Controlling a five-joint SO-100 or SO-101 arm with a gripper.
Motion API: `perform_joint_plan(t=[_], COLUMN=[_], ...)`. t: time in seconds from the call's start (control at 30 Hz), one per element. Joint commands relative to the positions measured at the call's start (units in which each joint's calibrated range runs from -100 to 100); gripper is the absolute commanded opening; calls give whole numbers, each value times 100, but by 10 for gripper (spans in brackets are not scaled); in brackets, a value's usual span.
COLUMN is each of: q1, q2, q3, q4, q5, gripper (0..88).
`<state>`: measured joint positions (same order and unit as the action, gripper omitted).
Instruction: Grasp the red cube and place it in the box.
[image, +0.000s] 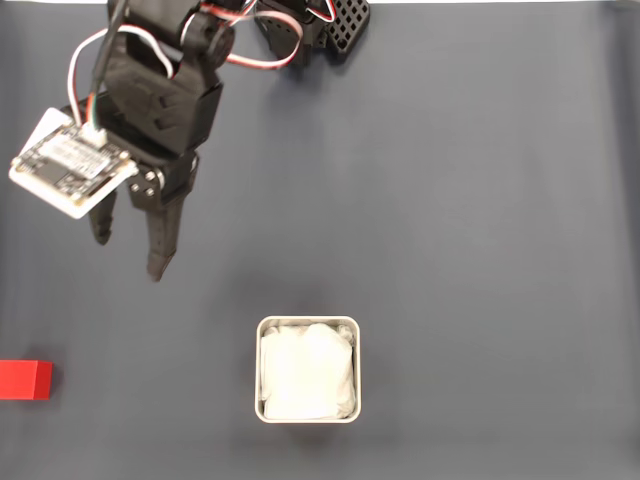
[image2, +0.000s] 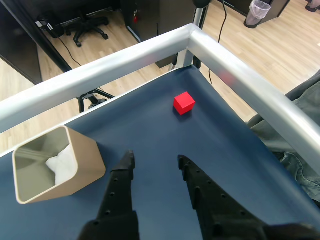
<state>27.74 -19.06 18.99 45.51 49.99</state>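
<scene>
Red cube (image: 25, 380): in the fixed view I log it at the far left edge of the dark mat (image: 480, 220), well apart from everything. Circuit board (image: 72, 162) on the arm: its markings are too small for me to read. Gripper (image: 128, 250): fingers spread with nothing between them, hanging above bare mat. Box (image: 307, 370): right of the cube, white lining up. In the wrist view I also see the box's (image2: 75, 165) tan outer wall, the cube (image2: 184, 103) near a metal rail (image2: 150, 50), and wooden flooring beyond.
</scene>
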Motion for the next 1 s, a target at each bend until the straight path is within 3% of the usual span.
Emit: perform_joint_plan(t=[0.0,0.5,0.97], q1=[123,478,535], q2=[112,1074,1898], q3=[-320,-320,-576], q4=[-387,-1706,-2255], q5=[-54,-15,-20], gripper=[234,338,390])
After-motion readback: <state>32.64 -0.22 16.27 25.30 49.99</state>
